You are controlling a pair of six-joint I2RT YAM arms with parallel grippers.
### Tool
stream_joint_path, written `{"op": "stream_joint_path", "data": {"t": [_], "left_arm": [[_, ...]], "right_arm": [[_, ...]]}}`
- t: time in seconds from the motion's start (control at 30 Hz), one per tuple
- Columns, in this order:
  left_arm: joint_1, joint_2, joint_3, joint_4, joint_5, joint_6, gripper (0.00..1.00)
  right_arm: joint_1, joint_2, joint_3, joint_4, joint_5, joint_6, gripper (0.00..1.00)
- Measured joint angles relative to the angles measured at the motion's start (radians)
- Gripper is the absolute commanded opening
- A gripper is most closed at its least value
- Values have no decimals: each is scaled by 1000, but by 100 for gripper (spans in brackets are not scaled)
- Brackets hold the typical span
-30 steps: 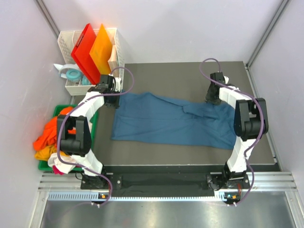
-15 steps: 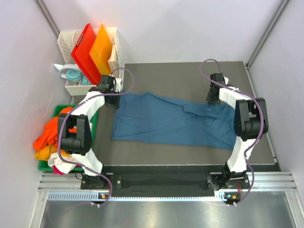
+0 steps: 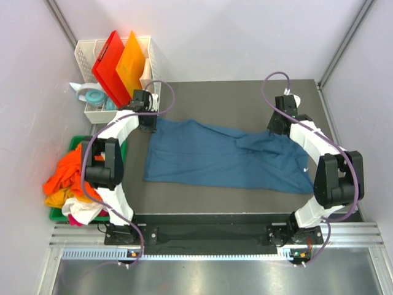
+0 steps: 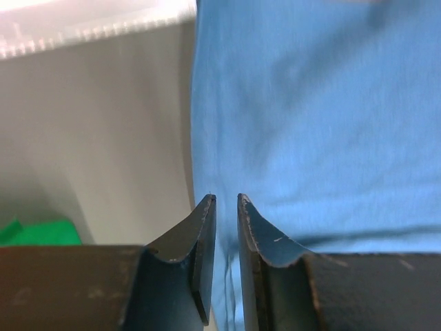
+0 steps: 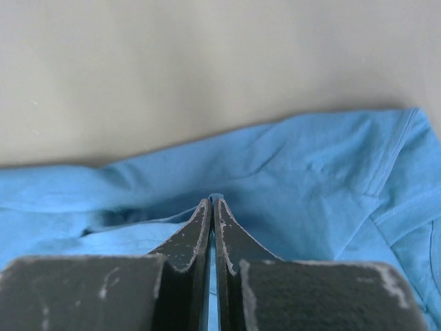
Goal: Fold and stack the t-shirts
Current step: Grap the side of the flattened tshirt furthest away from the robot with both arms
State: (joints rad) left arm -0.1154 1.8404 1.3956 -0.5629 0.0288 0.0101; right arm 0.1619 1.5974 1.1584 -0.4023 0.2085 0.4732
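Cloth decides the move here: the blue t-shirt (image 3: pixel 215 160) lies spread on the table (image 3: pixel 215 98), its long axis running left to right across the front of both arms, longer than it is deep. The left gripper (image 3: pixel 147 120) sits at the shirt's far left corner and the right gripper (image 3: pixel 277 127) at its far right corner, so each arm has its own end and neither need cross. In the right wrist view the jaws are all but closed, with a sliver of blue pinched between them. In the left wrist view there is a narrow slit with blue low in it, which is cloth seen through the gap, not held. The rest of the shirt lies toward the bases, so a fold would likely bring the far edge nearward. Well off the shirt's left end, the orange, yellow and white t-shirts (image 3: pixel 64 181) are heaped in a green bin (image 3: pixel 77 142).
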Motion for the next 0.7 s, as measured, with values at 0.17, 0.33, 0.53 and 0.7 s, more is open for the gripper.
{"op": "stream_joint_path", "data": {"t": [0.17,0.33,0.53,0.7], "left_arm": [[6,119,125,18,-19,-17,24],[16,231,247,37,-36,-17,29],[18,341,371,5,-45,-8,41],[15,377,400,-50,-22,-6,41]], "right_arm": [[6,0,-39,-15,0,2,0],[15,0,-39,-22,2,2,0],[27,0,-39,-33,5,1,0],[32,0,-39,-44,8,1,0]]}}
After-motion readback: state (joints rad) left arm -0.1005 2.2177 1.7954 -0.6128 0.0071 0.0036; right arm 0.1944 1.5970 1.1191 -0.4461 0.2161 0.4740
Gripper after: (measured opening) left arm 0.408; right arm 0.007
